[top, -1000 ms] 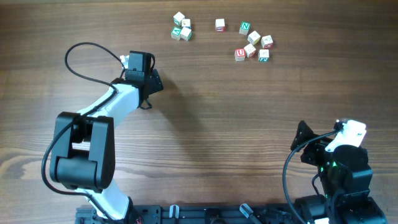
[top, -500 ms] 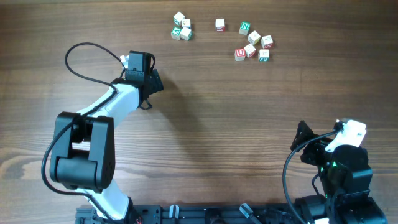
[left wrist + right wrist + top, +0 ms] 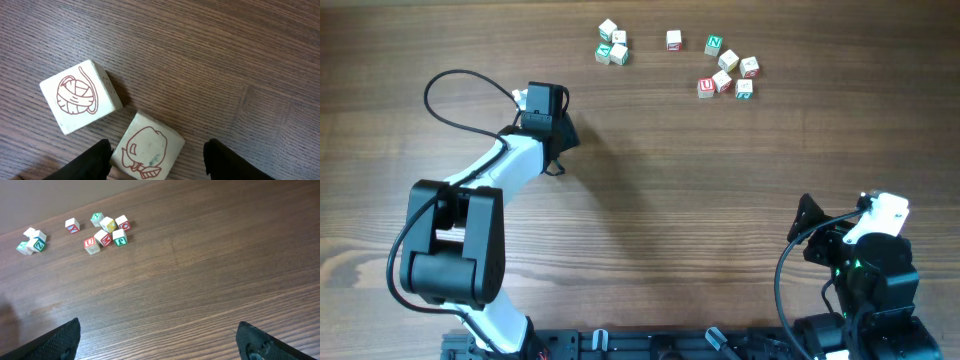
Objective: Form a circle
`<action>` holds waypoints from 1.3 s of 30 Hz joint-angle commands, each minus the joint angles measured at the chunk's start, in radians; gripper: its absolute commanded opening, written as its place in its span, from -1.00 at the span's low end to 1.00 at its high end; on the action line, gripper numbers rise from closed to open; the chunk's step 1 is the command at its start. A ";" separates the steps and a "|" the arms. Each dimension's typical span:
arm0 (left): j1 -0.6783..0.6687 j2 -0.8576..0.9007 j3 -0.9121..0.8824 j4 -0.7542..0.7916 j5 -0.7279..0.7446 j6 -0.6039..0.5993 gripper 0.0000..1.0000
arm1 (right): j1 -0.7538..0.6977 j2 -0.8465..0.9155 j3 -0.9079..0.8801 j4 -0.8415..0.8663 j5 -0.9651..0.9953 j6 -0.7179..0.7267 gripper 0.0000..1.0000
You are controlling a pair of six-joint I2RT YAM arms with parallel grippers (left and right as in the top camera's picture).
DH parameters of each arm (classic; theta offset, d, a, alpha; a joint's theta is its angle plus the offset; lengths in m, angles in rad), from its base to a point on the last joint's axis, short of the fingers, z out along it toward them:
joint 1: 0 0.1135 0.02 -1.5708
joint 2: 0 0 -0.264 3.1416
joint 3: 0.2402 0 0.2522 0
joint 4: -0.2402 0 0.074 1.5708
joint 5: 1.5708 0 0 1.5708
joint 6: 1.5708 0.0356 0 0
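The circle (image 3: 611,45) is a tight clump of four pale letter cubes at the table's far edge, one with green print; the right wrist view shows the circle (image 3: 31,240) far left. My left gripper (image 3: 563,132) sits well below and left of it. In the left wrist view the left gripper (image 3: 157,159) is open around a pale cube with a red drawing (image 3: 150,145). The left finger (image 3: 95,160) touches that cube and the right finger (image 3: 225,160) stands apart. My right gripper (image 3: 160,335) is open over bare wood.
A cube with a red yarn-ball drawing (image 3: 80,97) lies just beyond the straddled one. A single cube (image 3: 673,39) and a loose group of several letter cubes (image 3: 728,68) lie to the right of the clump. The right arm (image 3: 860,250) rests at the near right.
The left gripper's jaws have narrowed around the cube beneath it. Neither arm has shifted, and the cubes at the far edge lie as before.
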 commanded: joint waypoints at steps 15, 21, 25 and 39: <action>0.007 -0.015 -0.005 -0.001 0.008 -0.056 -0.39 | 0.001 0.004 -0.004 0.002 -0.009 -0.010 1.00; 0.007 -0.015 -0.005 0.000 -0.022 -0.056 -0.37 | 0.001 0.004 -0.004 0.002 -0.009 -0.010 1.00; 0.007 -0.015 -0.005 -0.002 -0.022 -0.056 -0.37 | 0.001 0.004 -0.004 0.002 -0.009 -0.010 1.00; -0.006 -0.015 -0.005 -0.023 -0.070 -0.061 -0.31 | 0.001 0.004 -0.004 0.002 -0.009 -0.010 1.00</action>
